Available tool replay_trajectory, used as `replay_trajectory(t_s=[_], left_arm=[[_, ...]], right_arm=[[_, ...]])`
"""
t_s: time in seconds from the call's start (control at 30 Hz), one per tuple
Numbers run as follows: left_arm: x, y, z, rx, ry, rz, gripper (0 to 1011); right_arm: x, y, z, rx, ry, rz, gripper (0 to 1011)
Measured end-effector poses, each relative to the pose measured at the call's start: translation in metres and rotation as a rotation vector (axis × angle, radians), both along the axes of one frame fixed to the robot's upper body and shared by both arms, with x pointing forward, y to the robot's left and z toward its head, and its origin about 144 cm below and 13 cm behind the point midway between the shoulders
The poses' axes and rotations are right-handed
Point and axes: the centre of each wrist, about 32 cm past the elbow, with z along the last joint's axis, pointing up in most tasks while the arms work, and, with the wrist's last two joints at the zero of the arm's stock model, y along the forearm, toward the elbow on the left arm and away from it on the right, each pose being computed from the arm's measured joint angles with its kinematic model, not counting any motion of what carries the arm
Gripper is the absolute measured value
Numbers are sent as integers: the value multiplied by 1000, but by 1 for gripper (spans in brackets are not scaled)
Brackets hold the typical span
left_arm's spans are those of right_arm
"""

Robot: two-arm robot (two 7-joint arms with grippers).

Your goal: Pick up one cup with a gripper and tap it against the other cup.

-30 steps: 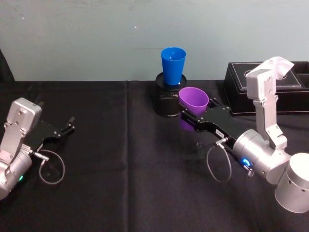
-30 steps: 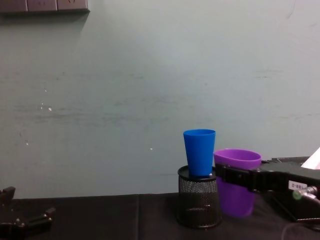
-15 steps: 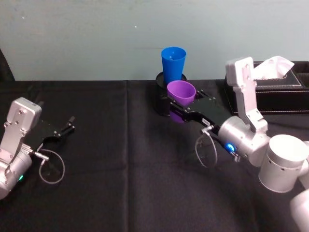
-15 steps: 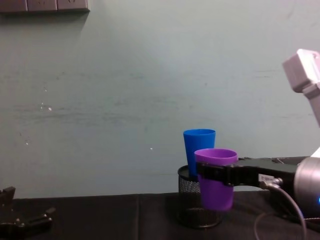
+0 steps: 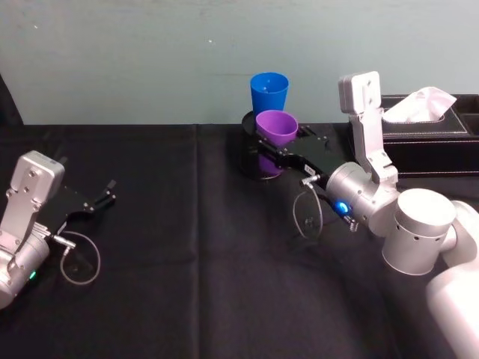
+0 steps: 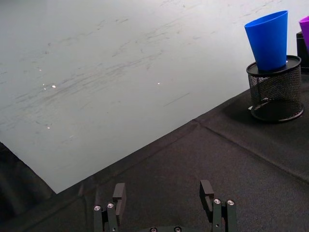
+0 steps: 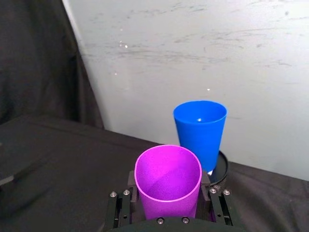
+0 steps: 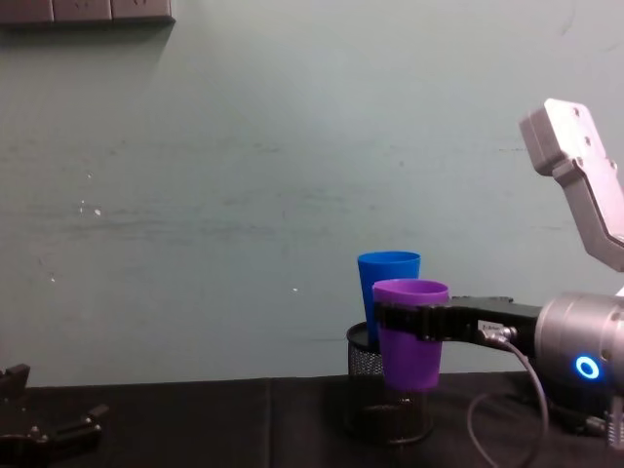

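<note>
Black-clothed table, right hand clamps the purple plastic tumbler aloft, blue plastic tumbler just ahead, tap seemingly left; left hand idles open.

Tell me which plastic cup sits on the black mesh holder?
The bright blue plastic tumbler sits on the black mesh pen holder; the right gripper holds the purple plastic tumbler off the table.

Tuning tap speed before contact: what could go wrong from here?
1. The blue cup only perches atop the mesh pen holder; a firm tap may topple it.
2. The right gripper clamps the tapered purple cup mid-wall; impact could slip it.
3. Its jaws ride near the holder's rim and may hit it.
The left gripper idles open at table left.
</note>
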Motion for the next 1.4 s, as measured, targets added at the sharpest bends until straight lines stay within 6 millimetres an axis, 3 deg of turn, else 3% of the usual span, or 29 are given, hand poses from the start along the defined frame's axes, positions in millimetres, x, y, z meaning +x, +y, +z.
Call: replay_trajectory(t_s=[0.6,1.4], left_arm=[[0,0,0,0,0,0,1000],[0,0,0,0,0,0,1000]], right_arm=[[23,6,4,27,14,-30,726],[36,2,10,42,39,-39,726]])
